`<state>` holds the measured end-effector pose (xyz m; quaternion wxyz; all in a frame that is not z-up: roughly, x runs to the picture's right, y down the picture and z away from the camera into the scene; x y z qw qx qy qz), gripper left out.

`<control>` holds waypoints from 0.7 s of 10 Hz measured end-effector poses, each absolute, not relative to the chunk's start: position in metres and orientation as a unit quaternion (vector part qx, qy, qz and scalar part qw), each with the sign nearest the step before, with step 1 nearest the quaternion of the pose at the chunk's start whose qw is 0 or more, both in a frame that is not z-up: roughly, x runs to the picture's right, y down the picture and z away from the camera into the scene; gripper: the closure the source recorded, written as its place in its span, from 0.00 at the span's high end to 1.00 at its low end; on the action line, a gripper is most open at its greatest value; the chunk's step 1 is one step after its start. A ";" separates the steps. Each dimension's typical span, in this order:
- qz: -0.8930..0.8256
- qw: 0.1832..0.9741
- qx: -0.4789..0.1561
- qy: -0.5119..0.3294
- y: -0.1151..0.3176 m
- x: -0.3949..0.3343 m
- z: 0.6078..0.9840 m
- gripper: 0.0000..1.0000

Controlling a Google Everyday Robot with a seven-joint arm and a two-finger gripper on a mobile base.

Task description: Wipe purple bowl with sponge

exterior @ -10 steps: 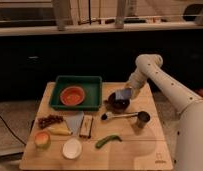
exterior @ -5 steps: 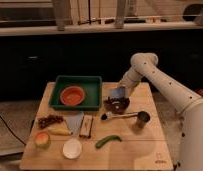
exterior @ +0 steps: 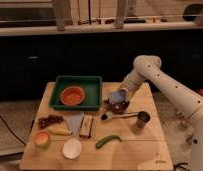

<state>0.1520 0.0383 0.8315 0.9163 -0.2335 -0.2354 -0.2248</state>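
Note:
The purple bowl [exterior: 119, 106], small and almost black, sits on the wooden table just right of the green tray. My gripper [exterior: 120, 96] reaches down from the right on the white arm and hangs right over the bowl. It is shut on the sponge [exterior: 117, 96], a small light-blue block held above the bowl. The arm hides the far side of the bowl.
A green tray [exterior: 77, 79] holds an orange bowl [exterior: 72, 95]. A metal cup [exterior: 142, 119] with a long handle lies just in front of the dark bowl. Further left and forward are a green pepper [exterior: 108, 141], white bowl [exterior: 72, 148], pale triangular piece [exterior: 74, 121], grapes [exterior: 49, 120] and banana [exterior: 60, 131].
The gripper with the sponge shifted a little left over the bowl. The bowl and the other items stayed in place.

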 end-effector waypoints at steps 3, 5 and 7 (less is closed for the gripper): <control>-0.228 0.915 -0.229 -0.243 0.038 0.152 0.826 0.01; -0.228 0.915 -0.228 -0.244 0.038 0.153 0.825 0.01; -0.228 0.914 -0.228 -0.244 0.038 0.152 0.826 0.01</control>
